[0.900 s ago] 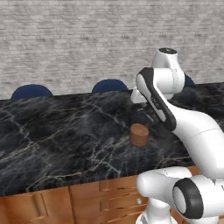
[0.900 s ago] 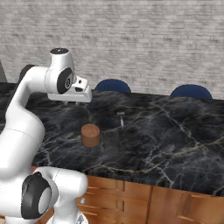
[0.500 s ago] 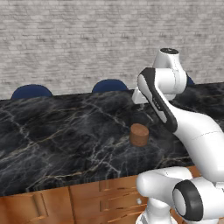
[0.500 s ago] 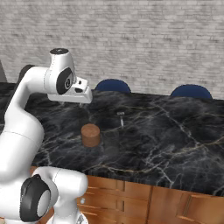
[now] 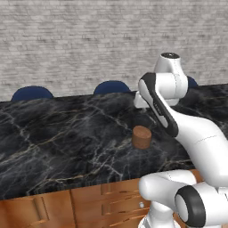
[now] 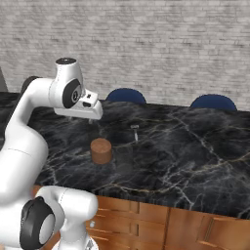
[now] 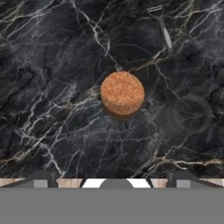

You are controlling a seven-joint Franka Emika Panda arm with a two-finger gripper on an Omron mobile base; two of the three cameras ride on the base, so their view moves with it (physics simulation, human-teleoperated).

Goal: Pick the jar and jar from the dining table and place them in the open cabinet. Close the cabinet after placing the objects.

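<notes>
- Jar [image 7: 122,95]: one squat terracotta-brown cylinder with a speckled cork-like top, upright on the dining table [image 5: 53,142]. It stands well in from the near edge, on bare black marble, with nothing touching it.
- In the hand view, faint glassy ring outlines lie on the marble around and beside the jar. This may be a clear vessel or the second jar; cannot tell.
- A small silver utensil [image 7: 162,27] with a slim handle lies flat beyond the jar, apart from it. It shows as a small pale mark [image 6: 135,131] in the right base view.
- Gripper [image 7: 113,181]: poised high over the jar and looking straight down on it. The two dark fingertips sit far apart at the bottom edge of the hand view, so the jaws are spread wide and hold nothing.
- Arm: the wrist hangs above the table just behind the jar, seen from both base views.
- Three blue chair backs [image 6: 126,95] rise past the far edge of the table, in front of a pale brick wall.
- Wooden drawer fronts run below the table's near edge.
- Progress, judged: early. The jar sits ungrasped on the table; descent, grasp, carry to the cabinet, the second jar and closing the door all remain.
</notes>
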